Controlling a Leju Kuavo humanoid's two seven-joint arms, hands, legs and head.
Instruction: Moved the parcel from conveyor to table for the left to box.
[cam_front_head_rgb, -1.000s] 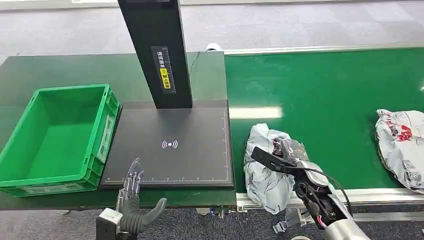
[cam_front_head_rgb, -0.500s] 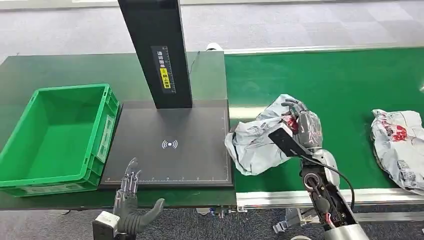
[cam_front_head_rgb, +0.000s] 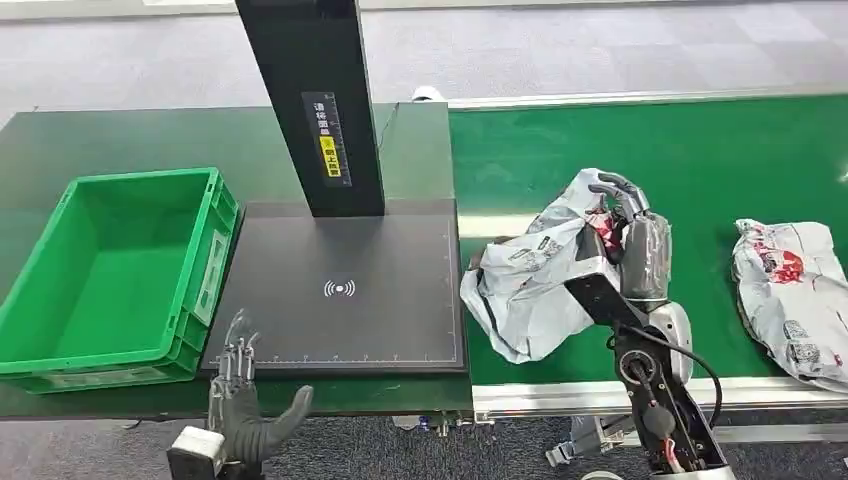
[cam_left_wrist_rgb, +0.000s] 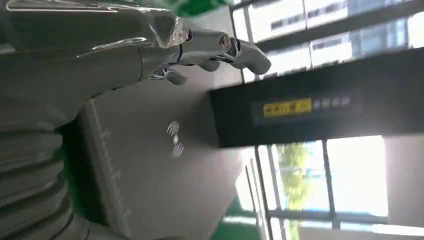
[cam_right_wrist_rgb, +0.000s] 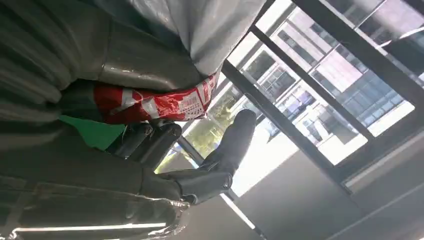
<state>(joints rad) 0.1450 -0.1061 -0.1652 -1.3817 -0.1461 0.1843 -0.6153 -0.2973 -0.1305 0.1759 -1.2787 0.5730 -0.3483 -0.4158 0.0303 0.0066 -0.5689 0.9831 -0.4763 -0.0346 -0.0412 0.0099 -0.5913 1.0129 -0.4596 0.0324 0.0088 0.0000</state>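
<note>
From the head view I see my right hand gripping the grey parcel, lifted over the green conveyor just beside the desk; my left hand hangs open, holding nothing. Right wrist view: fingers clamp the parcel's wrap.

Right hand raised, gripping; left hand spread.
</note>
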